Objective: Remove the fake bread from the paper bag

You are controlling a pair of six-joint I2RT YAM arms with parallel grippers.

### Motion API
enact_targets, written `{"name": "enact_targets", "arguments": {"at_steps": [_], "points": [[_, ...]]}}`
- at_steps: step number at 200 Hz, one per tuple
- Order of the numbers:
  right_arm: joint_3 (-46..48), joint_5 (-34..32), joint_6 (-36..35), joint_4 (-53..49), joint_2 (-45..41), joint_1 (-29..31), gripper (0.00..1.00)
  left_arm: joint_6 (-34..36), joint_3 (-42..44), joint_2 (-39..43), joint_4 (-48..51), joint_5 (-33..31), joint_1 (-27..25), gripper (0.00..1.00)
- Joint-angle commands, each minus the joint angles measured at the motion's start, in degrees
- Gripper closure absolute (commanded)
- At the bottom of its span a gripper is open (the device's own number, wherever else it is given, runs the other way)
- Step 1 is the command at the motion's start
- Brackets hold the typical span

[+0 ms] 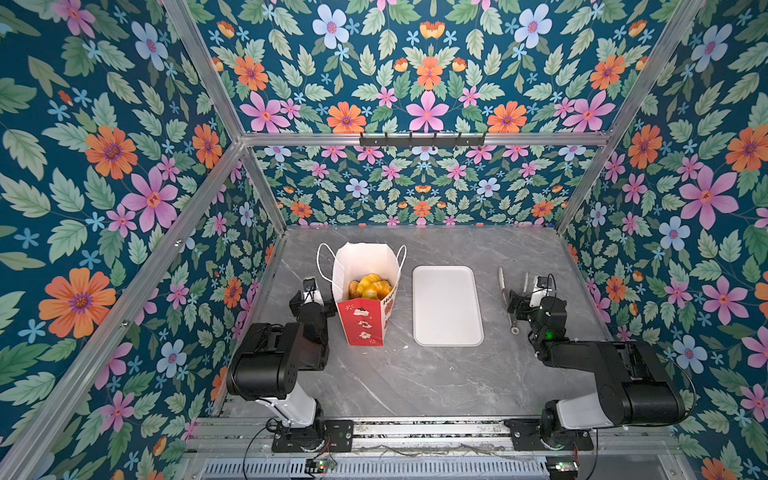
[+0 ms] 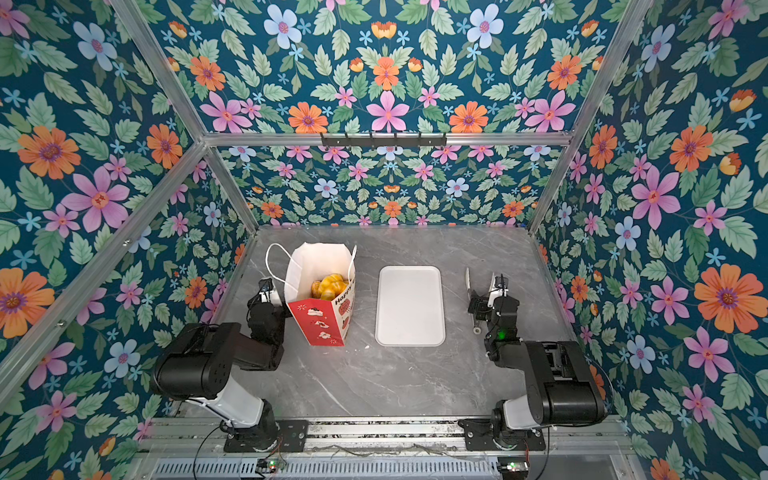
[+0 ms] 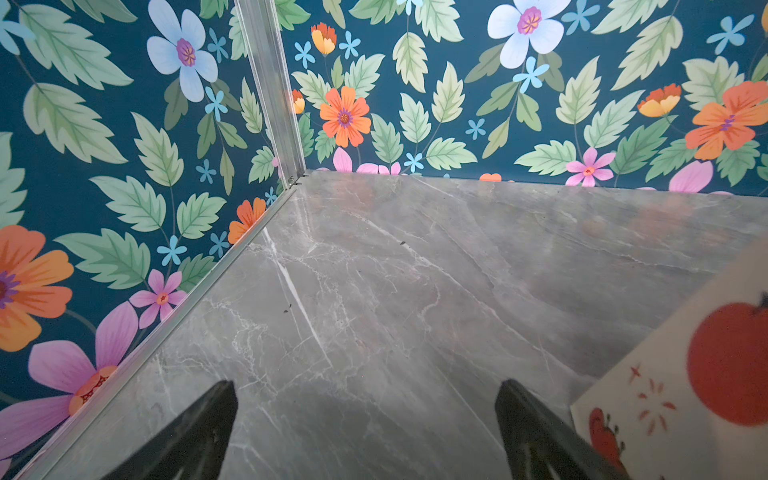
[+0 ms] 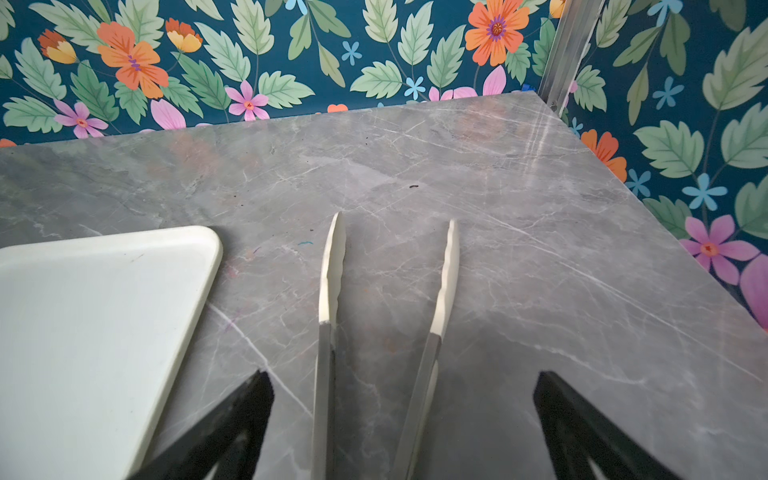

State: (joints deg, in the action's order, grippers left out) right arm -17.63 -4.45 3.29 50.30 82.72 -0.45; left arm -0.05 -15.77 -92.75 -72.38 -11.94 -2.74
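The fake bread (image 1: 371, 286) is heaped low inside the paper bag (image 1: 365, 258), with a pumpkin-shaped bun on top; none of it is out yet. The bag stands upright, mouth open, to the left of the white tray (image 1: 448, 307) on the marble table (image 1: 415, 374). My left gripper (image 3: 365, 384) is spread wide and empty, low down just beside the bag's left wall. My right gripper (image 4: 403, 374) is spread wide too. It straddles the metal tongs (image 4: 328, 270), which lie on the table beside the tray. I judge the step in hand is picking up those tongs. I'd close squarely across both arms, well back from the white tips, leaving them some spring. The bag looks light, so I'd steady it with the left before reaching in.
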Motion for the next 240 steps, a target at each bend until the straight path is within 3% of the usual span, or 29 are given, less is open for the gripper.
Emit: {"name": "enact_targets", "arguments": {"at_steps": [1,21,49,75,89,100,123,142,161,190,209,223,240], "points": [[-0.28,0.24,-0.04,0.32,-0.28,0.01,0.01,-0.12,0.03,0.19,-0.97,0.26,0.02,0.0],[0.05,-1.41,0.23,0.8,-0.47,0.01,0.01,-0.37,0.97,1.88,-1.66,-1.55,-0.09,0.0],[-0.87,-4.53,1.24,-4.29,-4.4,0.32,0.01,-0.72,0.36,11.7,7.92,-3.13,-0.11,0.0],[-3.95,-13.4,-2.11,-12.73,-9.74,5.67,0.01,-1.93,-0.89,21.91,15.53,-11.26,-0.68,0.03],[-8.42,-17.19,0.16,-23.93,-13.44,8.94,0.01,-7.04,-6.53,28.52,30.66,-17.58,-0.86,0.04],[-10.99,-13.76,5.35,-31.25,-16.7,9.06,0.01,-13.24,-13.13,32.63,48.04,-20.48,-0.95,0.05],[-13.33,-8.99,10.48,-39.09,-22.69,10.22,0.01,-25.74,-24.08,40.16,75.11,-24.0,-1.08,0.06],[-15.08,-7.01,10.7,-44.81,-26.08,10.41,0.01,-26.92,-28.64,48.52,85.06,-16.03,-1.12,0.1],[-16.57,-6.78,9.57,-48.6,-27.57,10.47,0.01,-24.27,-33.44,54.49,90.63,-3.12,-1.14,0.17],[-17.35,-5.79,10.29,-50.11,-27.41,10.46,0.01,-19.8,-47.67,50.05,107.99,17.26,-1.12,0.16],[-17.44,-3.9,11.28,-49.26,-25.76,10.44,0.01,-19.21,-50.56,48.22,111.89,30.74,-1.13,0.17],[-17.77,-3.17,11.76,-49.11,-24.37,10.47,0.01,-19.53,-50.52,47.88,112.65,34.96,-1.12,0.17],[-18.13,-2.5,12.37,-49.34,-22.94,10.46,0.01,-19.21,-49.5,47.25,112.73,35.68,-1.15,0.17]]}}
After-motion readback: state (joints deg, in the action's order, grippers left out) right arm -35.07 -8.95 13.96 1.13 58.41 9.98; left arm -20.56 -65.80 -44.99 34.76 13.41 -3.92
